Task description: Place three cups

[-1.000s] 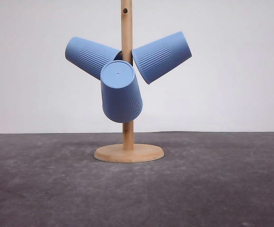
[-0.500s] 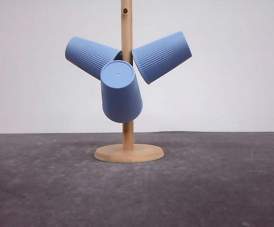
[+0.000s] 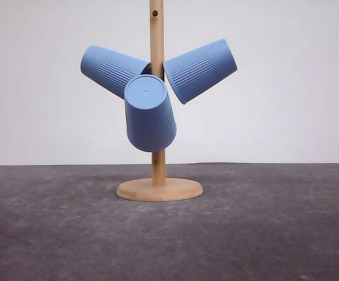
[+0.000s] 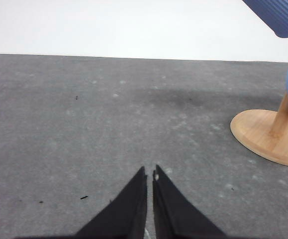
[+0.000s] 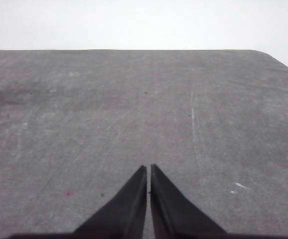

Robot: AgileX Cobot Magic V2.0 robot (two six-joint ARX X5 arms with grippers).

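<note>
1. Cups, three in number, all hang on the wooden stand [image 3: 157,117]; none sits on the tabletop [image 3: 263,234]. Judged from this, the placing reads as done or nearly so. Each cup is carried mouth-inward on the post, presumably over a peg; the pegs themselves are hidden inside the cups.
2. Tabletop: dark grey mat. Stand base is a round wooden disc, set toward the far edge and about midway between the left and right edges.
3. Stand: upright post, one empty peg hole visible near its top, above the cups.
4. Left cup [image 3: 112,69]: long axis tilted, flat base pointing up and toward the left edge, mouth against the post.
5. Right cup [image 3: 200,70]: the mirror of it, base up and toward the right edge, mouth at the post.
6. Front cup [image 3: 149,115]: long axis runs toward the near edge, round base up and facing the camera, mouth end lower, overlapping the post. The upward tilt of all three would keep them from sliding off.
7. Left gripper [image 4: 149,175]: jaws closed tip to tip, holding nothing, above bare mat, well apart from the stand base.
8. Right gripper [image 5: 148,172]: jaws likewise pressed together, empty, over bare mat.
</note>
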